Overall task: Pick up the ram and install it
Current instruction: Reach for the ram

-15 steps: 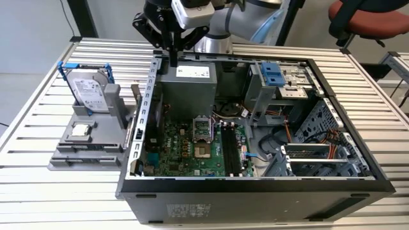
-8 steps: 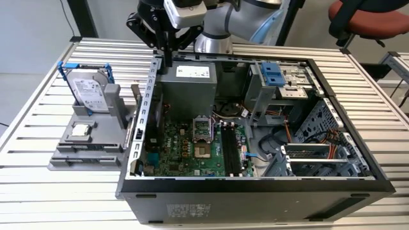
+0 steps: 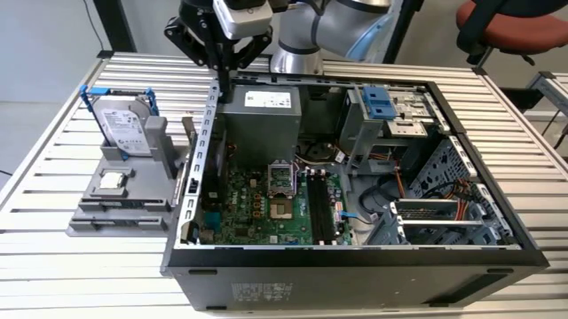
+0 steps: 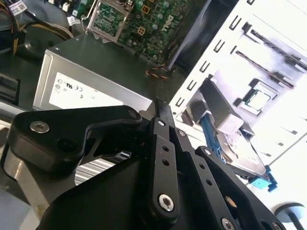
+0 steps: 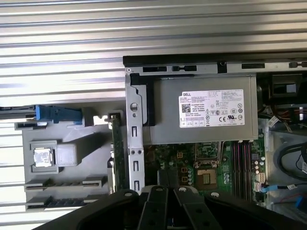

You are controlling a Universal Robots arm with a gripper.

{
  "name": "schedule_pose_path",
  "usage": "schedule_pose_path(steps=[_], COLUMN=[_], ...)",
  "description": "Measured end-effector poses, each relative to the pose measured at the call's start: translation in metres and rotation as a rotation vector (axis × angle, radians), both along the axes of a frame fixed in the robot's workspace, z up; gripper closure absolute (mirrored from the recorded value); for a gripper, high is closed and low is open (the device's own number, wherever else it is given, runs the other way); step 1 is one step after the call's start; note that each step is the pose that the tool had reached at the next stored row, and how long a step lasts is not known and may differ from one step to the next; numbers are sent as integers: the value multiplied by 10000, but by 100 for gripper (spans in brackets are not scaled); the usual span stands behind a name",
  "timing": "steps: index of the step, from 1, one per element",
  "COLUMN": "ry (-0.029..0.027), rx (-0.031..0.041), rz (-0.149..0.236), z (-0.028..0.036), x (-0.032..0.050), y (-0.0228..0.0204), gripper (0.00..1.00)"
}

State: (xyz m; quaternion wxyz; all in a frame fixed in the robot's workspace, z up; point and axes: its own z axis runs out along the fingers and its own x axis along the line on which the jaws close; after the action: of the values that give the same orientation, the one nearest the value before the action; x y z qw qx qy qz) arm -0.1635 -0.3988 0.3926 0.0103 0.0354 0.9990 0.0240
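The ram (image 5: 115,153) is a thin dark stick standing on edge in the grey holder (image 5: 72,187), in a long slot at its front. In the exterior view the ram (image 3: 189,133) shows at the holder's front. My gripper (image 3: 223,90) hangs above the rear of the case wall, by the grey power supply (image 3: 262,116), its fingers shut with nothing between them. Its black fingers (image 4: 163,124) lie pressed together, and they also show in the first wrist view (image 5: 165,196). The motherboard's black slots (image 3: 315,206) lie inside the case.
The holder also carries a silver hard drive in a blue frame (image 3: 124,126) and a small processor chip (image 3: 113,181). The green motherboard (image 3: 266,199), cables and a drive cage (image 3: 390,109) sit inside the case. A slatted metal table (image 3: 53,266) lies underneath.
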Motion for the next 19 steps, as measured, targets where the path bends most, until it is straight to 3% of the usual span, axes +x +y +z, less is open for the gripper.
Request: schedule_pose_path(steps=[10, 19], ry=[0, -1], rx=[4, 9], rz=[24, 440], z=[0, 0], x=[-181, -282], y=[0, 0], gripper=[100, 100])
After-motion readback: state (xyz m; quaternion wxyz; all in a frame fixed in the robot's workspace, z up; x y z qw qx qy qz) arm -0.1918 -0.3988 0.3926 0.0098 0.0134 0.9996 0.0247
